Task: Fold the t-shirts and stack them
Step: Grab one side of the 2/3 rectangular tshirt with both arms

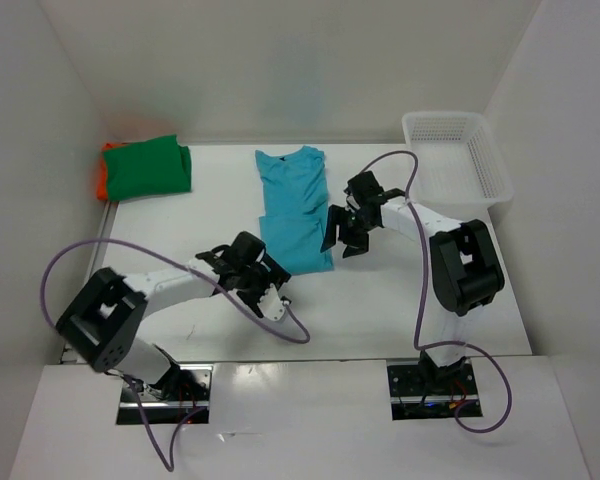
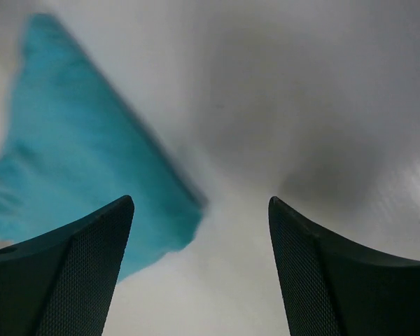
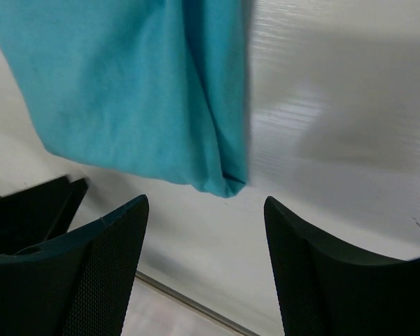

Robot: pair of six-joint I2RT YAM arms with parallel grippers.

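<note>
- Top view: the green t-shirt lies folded on the orange t-shirt, of which only an edge shows, at the far left corner of the counter. That looks like two of the three already stacked.
- The turquoise t-shirt lies mid-counter as a long narrow strip, neck toward the far side. I judge it folded lengthwise, with its near end already folded up once, so it needs another crosswise fold and a move onto the pile.
- The left pincer sits by the strip's near left corner and the right pincer by its right edge. The white basket stands at the far right, well apart.
- Left wrist view: the left pincer stands apart with nothing between its fingers, only bare counter. The turquoise t-shirt, blurred, lies ahead and to the left.
- Right wrist view: the right pincer is likewise apart and holding nothing. A folded corner of the turquoise t-shirt lies flat just ahead of its fingers.
</note>
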